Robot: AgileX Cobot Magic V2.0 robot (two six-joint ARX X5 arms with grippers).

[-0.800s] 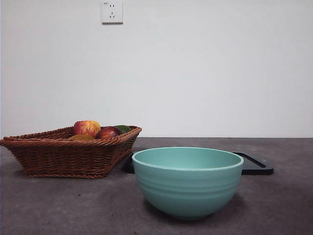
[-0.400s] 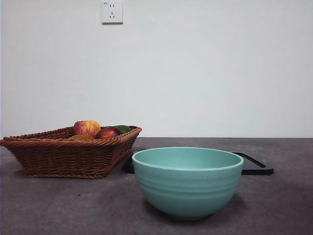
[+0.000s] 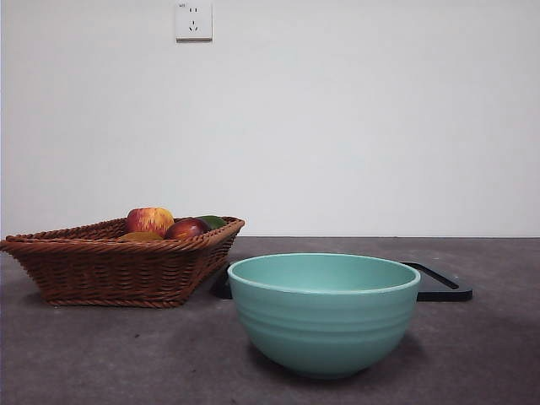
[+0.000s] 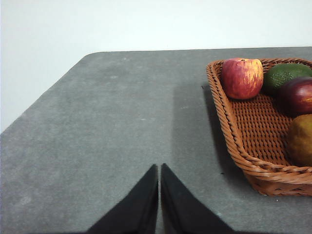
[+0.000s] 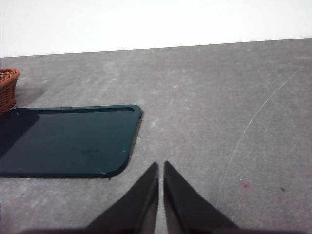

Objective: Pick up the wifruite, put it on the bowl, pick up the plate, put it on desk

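Observation:
The wifruite (image 4: 300, 140), a small brown-golden fruit, lies in a wicker basket (image 4: 229, 126) on the desk (image 3: 84, 354); in the front view only its top (image 3: 139, 237) shows over the rim. The teal bowl (image 3: 323, 312) stands empty in front, at the middle. A flat dark plate (image 5: 68, 141) lies behind the bowl (image 3: 440, 283). My left gripper (image 4: 159, 168) is shut and empty over the bare desk beside the basket. My right gripper (image 5: 161, 165) is shut and empty beside the plate's corner. Neither arm shows in the front view.
The basket (image 3: 110, 266) also holds a red-and-yellow apple (image 4: 242, 78), a dark red fruit (image 4: 297, 95) and a green fruit (image 4: 285, 75). A white wall with a socket (image 3: 193, 20) stands behind the table. The basket's corner (image 5: 7, 87) shows beyond the plate.

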